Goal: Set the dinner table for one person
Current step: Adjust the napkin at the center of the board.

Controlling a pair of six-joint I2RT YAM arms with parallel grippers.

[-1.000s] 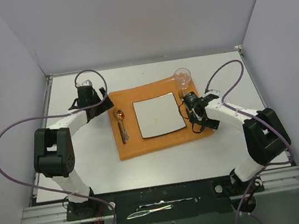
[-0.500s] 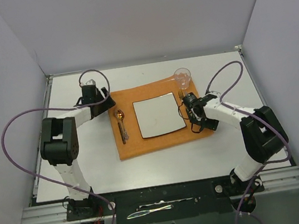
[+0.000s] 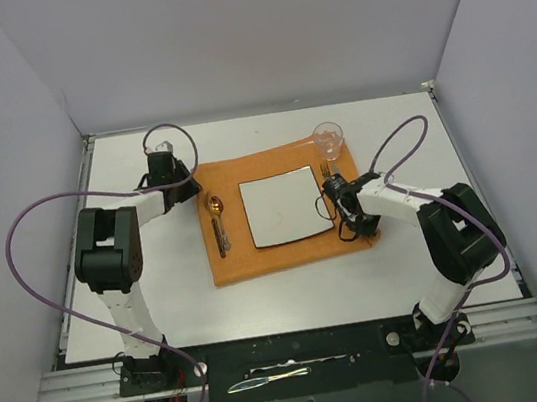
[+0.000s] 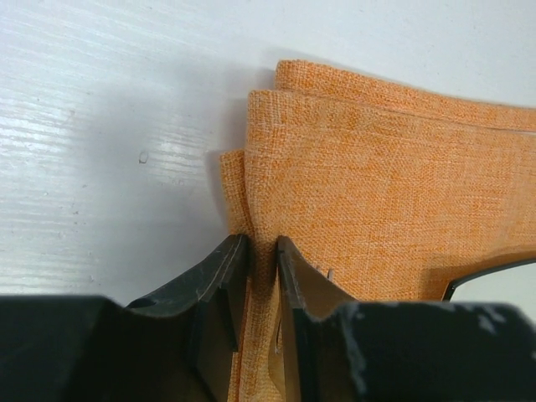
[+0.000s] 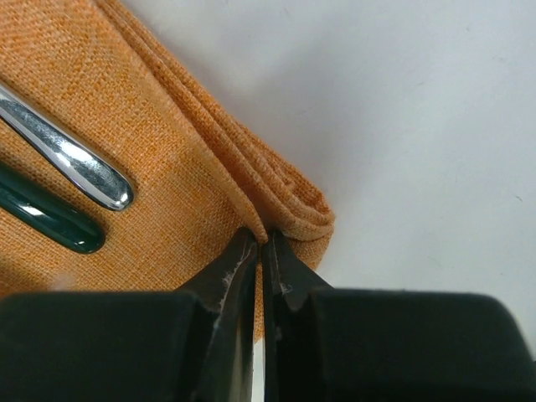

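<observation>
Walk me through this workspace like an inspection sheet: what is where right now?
Surface: white table with thin metal edging.
Job's things: orange mat on the table; on it a square plate, a spoon left of the plate, a fork right of it, and a glass at the mat's far right corner.
Clutter: shiny knife-like thing off the table, between the arm bases.
Grippers: left gripper pinches the mat's far left corner; right gripper pinches its right edge by the near corner.
Cables: a purple cable loops from each arm.
Surroundings: plain walls on three sides.
</observation>
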